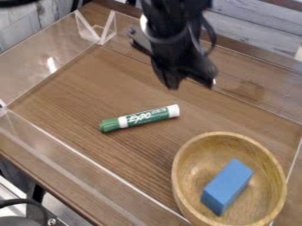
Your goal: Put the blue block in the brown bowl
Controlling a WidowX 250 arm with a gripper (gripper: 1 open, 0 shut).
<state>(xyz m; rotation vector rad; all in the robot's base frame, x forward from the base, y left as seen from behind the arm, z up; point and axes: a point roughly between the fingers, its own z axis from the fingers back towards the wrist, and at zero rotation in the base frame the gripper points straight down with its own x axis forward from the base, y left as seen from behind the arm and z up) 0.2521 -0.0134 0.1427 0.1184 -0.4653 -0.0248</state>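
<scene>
The blue block lies flat inside the brown bowl, which sits at the front right of the wooden table. My gripper hangs well up and to the left of the bowl, over the middle back of the table. Its dark fingers point down, open, with nothing between them. Nothing touches the block.
A green-and-white Expo marker lies on the table left of the bowl, below the gripper. Clear plastic walls run along the table's left and front edges and along the back.
</scene>
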